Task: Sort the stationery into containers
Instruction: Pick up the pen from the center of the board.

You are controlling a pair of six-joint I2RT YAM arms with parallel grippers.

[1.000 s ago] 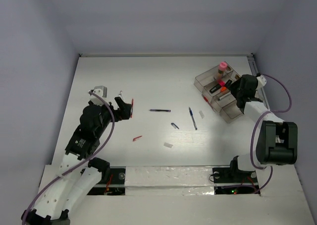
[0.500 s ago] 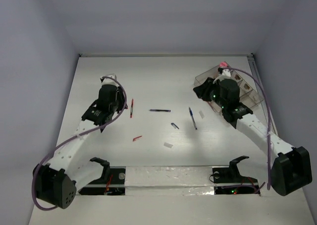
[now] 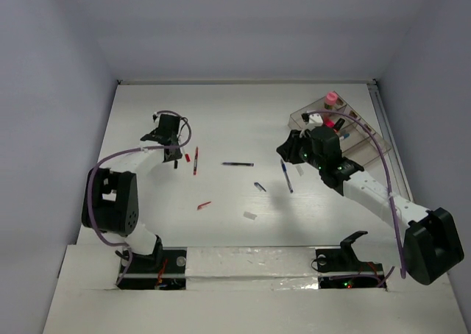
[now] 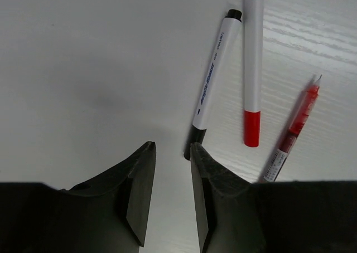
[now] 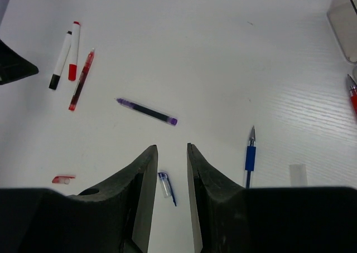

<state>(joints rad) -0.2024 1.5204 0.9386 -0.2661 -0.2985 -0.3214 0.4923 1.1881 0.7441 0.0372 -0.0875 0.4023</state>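
the right pincer (image 5: 170, 147) has left the organiser tray (image 3: 300, 117) and now hangs over the counter (image 3: 221, 113) just left of the tray, jaws narrowed to a slim empty gap above the blue cap (image 5: 166, 186). the left pincer (image 4: 170, 147) has come down low, far left of the tray, and drawn in, empty, at the black-tipped marker (image 4: 213, 80). both arms appear to be lining up fresh picks.

Pale-lilac walls (image 3: 243, 32) box in a white table (image 3: 235, 113) on three sides. The tabletop is matte, with a faint wood-like grain visible up close. Along its near edge runs a raised white ledge (image 3: 250, 254) — part of it glossy and wrinkled, as if taped — while a thin grey strip (image 3: 380, 102) lines the far right edge.
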